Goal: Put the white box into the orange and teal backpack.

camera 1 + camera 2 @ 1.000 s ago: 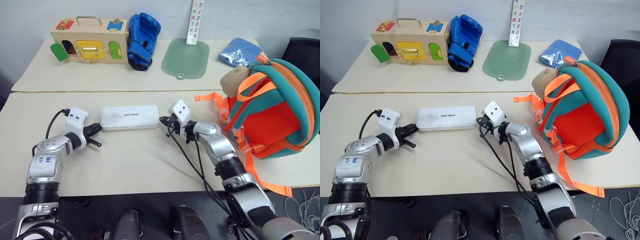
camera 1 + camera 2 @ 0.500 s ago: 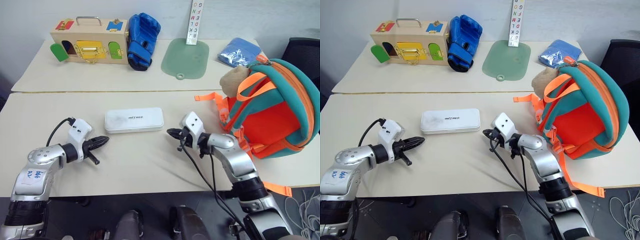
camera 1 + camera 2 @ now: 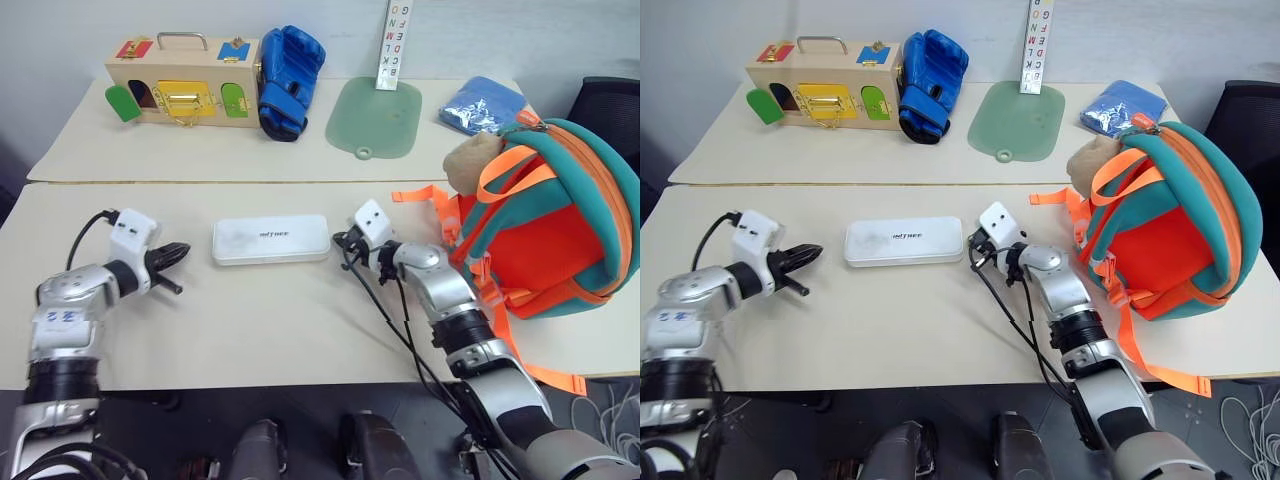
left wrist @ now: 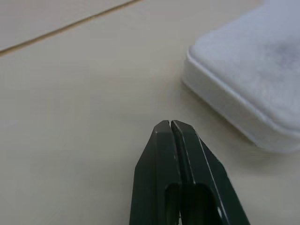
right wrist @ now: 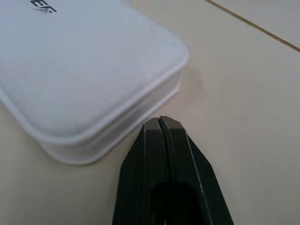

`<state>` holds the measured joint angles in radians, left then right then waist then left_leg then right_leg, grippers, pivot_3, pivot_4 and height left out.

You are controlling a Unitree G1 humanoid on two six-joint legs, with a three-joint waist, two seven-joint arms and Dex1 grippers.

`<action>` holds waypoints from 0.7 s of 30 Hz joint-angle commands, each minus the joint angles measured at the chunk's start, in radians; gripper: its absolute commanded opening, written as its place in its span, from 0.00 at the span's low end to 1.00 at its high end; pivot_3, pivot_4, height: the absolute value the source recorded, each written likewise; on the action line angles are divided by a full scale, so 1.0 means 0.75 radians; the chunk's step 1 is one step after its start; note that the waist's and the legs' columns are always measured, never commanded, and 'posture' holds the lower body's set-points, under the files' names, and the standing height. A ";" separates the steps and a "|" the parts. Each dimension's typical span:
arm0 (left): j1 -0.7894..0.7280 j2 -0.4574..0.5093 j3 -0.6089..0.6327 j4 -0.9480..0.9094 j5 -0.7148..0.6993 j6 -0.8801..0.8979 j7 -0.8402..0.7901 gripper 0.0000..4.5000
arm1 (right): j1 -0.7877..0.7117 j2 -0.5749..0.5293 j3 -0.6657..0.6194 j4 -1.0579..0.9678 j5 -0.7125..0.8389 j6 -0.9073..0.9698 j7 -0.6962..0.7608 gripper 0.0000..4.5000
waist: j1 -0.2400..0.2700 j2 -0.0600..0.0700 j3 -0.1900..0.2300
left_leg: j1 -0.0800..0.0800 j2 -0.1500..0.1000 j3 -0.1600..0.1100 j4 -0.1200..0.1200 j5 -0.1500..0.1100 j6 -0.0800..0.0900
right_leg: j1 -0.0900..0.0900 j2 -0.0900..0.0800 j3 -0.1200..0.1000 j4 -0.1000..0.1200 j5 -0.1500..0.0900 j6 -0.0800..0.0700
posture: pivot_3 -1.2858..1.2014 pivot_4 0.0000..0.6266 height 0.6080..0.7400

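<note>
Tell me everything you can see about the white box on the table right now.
The white box is a flat, elongated case with rounded corners, a smooth plastic-looking shell, a seam round its side and small dark lettering on top. It lies closed and flat on the near table, lengthwise between the two arms. The shut right end effector sits right at its end, contact unclear; the shut left end effector points at the other end, clearly apart.

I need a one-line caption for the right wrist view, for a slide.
Shut right gripper pointing at the corner of the white box, which lies flat on the beige table.
</note>
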<state>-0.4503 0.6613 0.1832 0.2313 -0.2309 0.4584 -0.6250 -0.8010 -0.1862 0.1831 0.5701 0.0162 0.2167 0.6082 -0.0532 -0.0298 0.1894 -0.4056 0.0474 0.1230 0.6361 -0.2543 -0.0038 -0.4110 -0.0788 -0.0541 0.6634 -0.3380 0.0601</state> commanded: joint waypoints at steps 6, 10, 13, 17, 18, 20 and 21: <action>0.022 -0.027 -0.036 -0.084 -0.009 -0.008 -0.027 0.01 | -0.005 -0.011 -0.008 -0.047 0.011 -0.062 0.067 0.00 | -0.008 0.000 0.000 | 0.000 0.002 0.001 -0.001 0.001 -0.002 | -0.001 0.002 0.001 0.006 0.000 0.000 | 0.52 0.24 1.00; 0.119 -0.006 -0.025 -0.217 -0.052 0.049 -0.071 0.01 | 0.082 -0.044 -0.008 -0.216 0.036 0.004 0.113 0.00 | -0.005 0.000 0.000 | 0.001 0.002 0.000 -0.001 0.001 -0.002 | -0.001 0.001 0.001 0.006 0.000 0.000 | 0.52 0.24 1.00; 0.207 0.004 -0.015 -0.383 -0.118 0.123 -0.121 0.01 | 0.177 -0.078 -0.006 -0.395 0.062 0.092 0.147 0.00 | -0.002 0.000 0.000 | 0.000 0.001 0.000 -0.001 0.001 -0.001 | -0.001 0.001 0.001 0.006 0.000 0.000 | 0.52 0.24 1.00; 0.292 0.023 -0.011 -0.547 -0.167 0.195 -0.157 0.01 | 0.289 -0.133 0.000 -0.626 0.102 0.213 0.194 0.00 | 0.000 0.000 0.000 | 0.000 0.002 -0.001 -0.002 0.000 -0.001 | -0.001 0.001 0.001 0.000 0.000 0.000 | 0.52 0.24 1.00; 0.305 0.028 -0.010 -0.576 -0.174 0.208 -0.161 0.01 | 0.311 -0.147 -0.001 -0.678 0.114 0.243 0.203 0.00 | 0.000 0.000 0.000 | 0.000 0.002 -0.001 -0.002 0.000 -0.001 | -0.001 0.001 0.001 -0.001 0.000 0.000 | 0.52 0.24 1.00; 0.324 0.038 0.001 -0.621 -0.188 0.236 -0.162 0.01 | 0.351 -0.173 -0.006 -0.772 0.132 0.300 0.214 0.00 | 0.001 0.000 0.000 | 0.001 0.002 -0.001 -0.003 0.001 -0.002 | -0.001 0.001 0.001 -0.001 0.000 0.000 | 0.52 0.24 1.00; 0.332 0.045 0.007 -0.636 -0.192 0.247 -0.162 0.01 | 0.368 -0.186 -0.008 -0.811 0.138 0.326 0.216 0.00 | 0.001 0.000 0.000 | 0.001 0.002 -0.001 -0.004 0.001 -0.002 | 0.000 0.001 0.001 -0.001 0.000 0.000 | 0.52 0.24 1.00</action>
<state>-0.2130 0.6747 0.1671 -0.1961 -0.3547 0.6343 -0.7422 -0.5311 -0.3087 0.1902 0.0415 0.0937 0.4328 0.7614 -0.0527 -0.0298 0.1894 -0.4044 0.0485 0.1218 0.6331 -0.2538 -0.0052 -0.4112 -0.0781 -0.0532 0.6630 -0.3382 0.0598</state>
